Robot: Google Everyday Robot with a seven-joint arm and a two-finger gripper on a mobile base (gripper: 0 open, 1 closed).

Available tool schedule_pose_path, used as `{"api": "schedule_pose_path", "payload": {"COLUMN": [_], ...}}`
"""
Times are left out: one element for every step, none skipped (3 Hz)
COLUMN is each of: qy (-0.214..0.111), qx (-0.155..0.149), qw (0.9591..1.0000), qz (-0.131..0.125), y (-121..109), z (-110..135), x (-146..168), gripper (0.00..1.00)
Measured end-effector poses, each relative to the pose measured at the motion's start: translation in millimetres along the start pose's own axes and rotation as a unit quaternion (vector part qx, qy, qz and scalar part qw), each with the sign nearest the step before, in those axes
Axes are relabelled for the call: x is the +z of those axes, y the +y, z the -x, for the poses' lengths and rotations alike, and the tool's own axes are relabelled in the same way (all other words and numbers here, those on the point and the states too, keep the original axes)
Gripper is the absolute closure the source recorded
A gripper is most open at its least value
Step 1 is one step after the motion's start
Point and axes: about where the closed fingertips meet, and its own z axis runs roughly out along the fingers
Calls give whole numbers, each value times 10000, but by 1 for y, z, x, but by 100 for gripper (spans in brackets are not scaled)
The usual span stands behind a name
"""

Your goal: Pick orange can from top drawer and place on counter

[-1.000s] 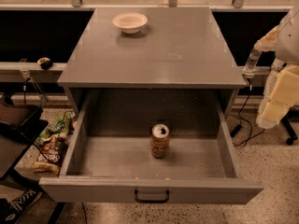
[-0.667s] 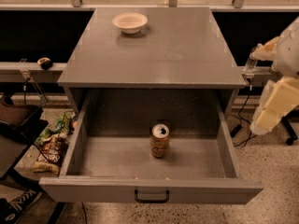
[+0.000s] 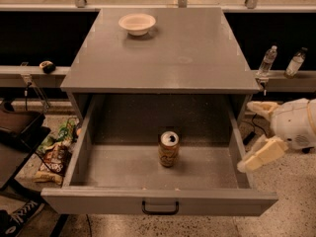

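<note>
The orange can stands upright in the middle of the open top drawer, silver top up. The drawer is pulled out from under the grey counter, and its black handle faces me. My gripper is at the right, outside the drawer's right wall, about level with the can. Its two cream fingers are spread apart with nothing between them. The can is a good way to its left, untouched.
A white bowl sits at the back of the counter. Two plastic bottles stand on a ledge to the right. Bags and clutter lie on the floor to the left, beside a dark chair.
My arm and gripper have come down along the right side, from beside the counter edge to beside the drawer's right wall. The can and drawer have not moved.
</note>
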Motion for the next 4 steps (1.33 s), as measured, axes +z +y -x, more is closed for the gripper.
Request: {"api": "schedule_pose_path", "payload": {"qy": [-1034, -959, -1137, -1613], "qx": [53, 43, -11, -21], "qw": [9946, 9954, 9932, 9853], "qz": [43, 48, 265, 559], "y": [-3, -2, 6, 1], "z": [18, 19, 29, 47], "x": [26, 25, 67, 141], "gripper": [0, 0, 0, 0]}}
